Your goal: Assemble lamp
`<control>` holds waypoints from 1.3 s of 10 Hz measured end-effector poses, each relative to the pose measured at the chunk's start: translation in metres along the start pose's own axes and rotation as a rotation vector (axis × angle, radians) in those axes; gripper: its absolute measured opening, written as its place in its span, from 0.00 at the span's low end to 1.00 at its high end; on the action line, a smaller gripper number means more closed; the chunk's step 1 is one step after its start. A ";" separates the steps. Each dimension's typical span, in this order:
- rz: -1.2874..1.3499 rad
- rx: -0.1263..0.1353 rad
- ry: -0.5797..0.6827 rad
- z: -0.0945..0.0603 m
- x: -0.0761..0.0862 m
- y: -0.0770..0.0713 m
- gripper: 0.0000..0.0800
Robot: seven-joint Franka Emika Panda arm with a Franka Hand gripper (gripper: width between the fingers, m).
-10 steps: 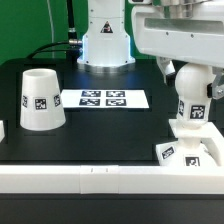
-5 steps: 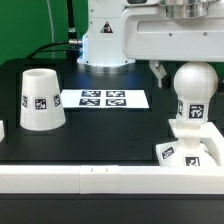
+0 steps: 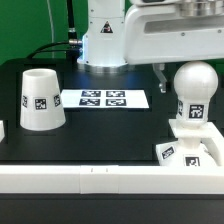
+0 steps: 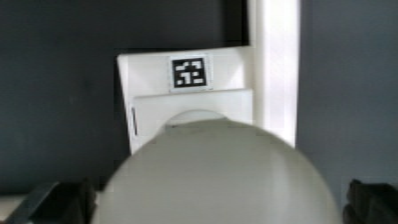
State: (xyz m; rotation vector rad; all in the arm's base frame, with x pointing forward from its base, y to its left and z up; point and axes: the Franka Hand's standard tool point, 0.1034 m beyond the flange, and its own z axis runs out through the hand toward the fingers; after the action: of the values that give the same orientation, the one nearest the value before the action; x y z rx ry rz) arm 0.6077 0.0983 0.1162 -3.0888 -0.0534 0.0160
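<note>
The white bulb (image 3: pixel 192 95) stands upright with its neck in the stepped square base (image 3: pixel 190 150) at the exterior view's right, against the front rail. My gripper (image 4: pixel 217 205) is open around the bulb's rounded top. One dark finger (image 3: pixel 160 72) shows beside the top, clear of it. In the wrist view the bulb (image 4: pixel 214 170) fills the middle, with a finger (image 4: pixel 54 200) at each side apart from it, and the base (image 4: pixel 187 85) with its tag lies beyond. The cup-like shade (image 3: pixel 40 98) stands mouth down at the exterior view's left.
The marker board (image 3: pixel 103 98) lies flat at the table's middle back. A long white rail (image 3: pixel 90 180) runs along the front edge and also shows in the wrist view (image 4: pixel 276 50). The arm's white pedestal (image 3: pixel 105 40) stands behind the marker board.
My gripper has turned, and the bulb's round top now shows in full. The bulb stays upright on the base. The shade has not moved.
</note>
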 end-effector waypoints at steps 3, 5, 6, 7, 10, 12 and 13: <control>-0.259 -0.008 0.002 0.000 0.001 -0.002 0.87; -0.367 -0.008 0.001 0.000 0.001 -0.001 0.87; -0.452 -0.008 0.001 0.000 0.001 0.000 0.87; -0.535 -0.009 0.000 0.000 0.001 0.001 0.87; -0.791 -0.042 -0.012 -0.001 0.002 0.002 0.87; -0.970 -0.050 -0.020 0.000 0.002 0.001 0.87; -1.057 -0.058 -0.025 -0.001 0.002 0.002 0.87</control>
State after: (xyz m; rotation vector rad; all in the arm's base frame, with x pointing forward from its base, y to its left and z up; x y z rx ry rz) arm 0.6097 0.0961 0.1166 -2.6898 -1.6338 0.0092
